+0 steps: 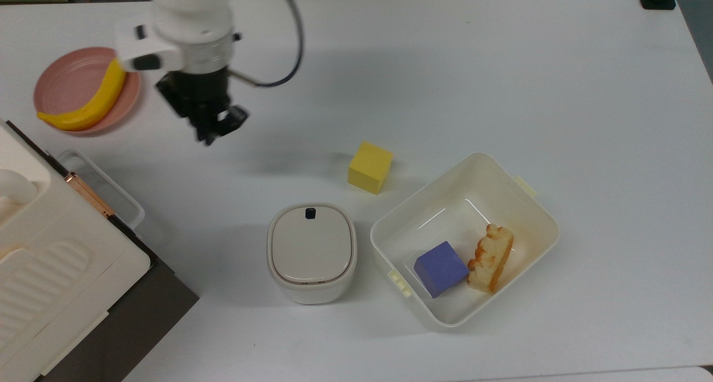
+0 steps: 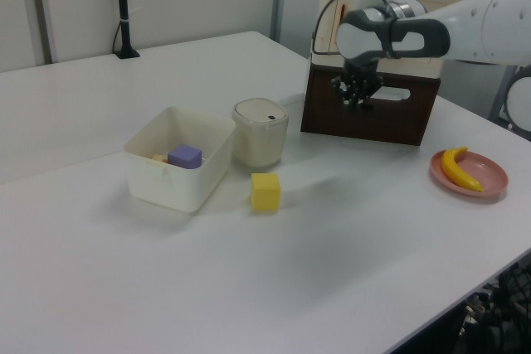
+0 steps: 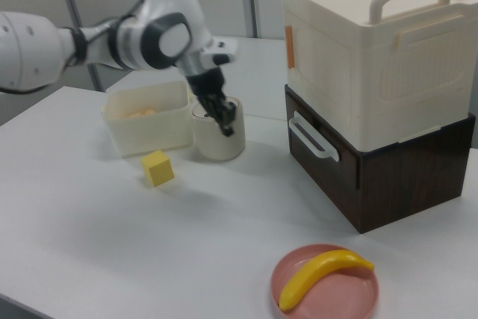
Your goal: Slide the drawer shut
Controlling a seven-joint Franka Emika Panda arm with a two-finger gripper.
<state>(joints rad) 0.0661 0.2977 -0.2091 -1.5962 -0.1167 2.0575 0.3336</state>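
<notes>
Dark brown is the front panel of the drawer (image 3: 326, 156), and in the right view this panel sits flush with the brown cabinet body, its white loop handle (image 3: 313, 137) standing out toward the table; the drawer looks pushed fully in. A cream box with two carry handles (image 3: 373, 42) stands on top of the cabinet. In the top view the cabinet is at the left edge and the handle (image 1: 97, 187) sticks out from it. The gripper (image 1: 214, 127) hangs above bare white table (image 1: 445, 64), apart from the drawer handle, toward the top view's right and a little higher in the picture. Its fingers seem close together with nothing between them, but I cannot tell for sure whether they are shut. In the left view the gripper (image 2: 357, 97) appears in front of the brown panel (image 2: 369, 118). A pink plate (image 1: 64, 87) with a yellow banana (image 1: 92, 103) lies near the gripper on the top view's left. A yellow cube (image 1: 370, 167) rests between the gripper and a white open bin (image 1: 535, 204), which holds a purple cube (image 1: 440, 268) and a piece of toy bread (image 1: 490, 257). A cream lidded container (image 1: 311, 253) stands just beside the bin.
</notes>
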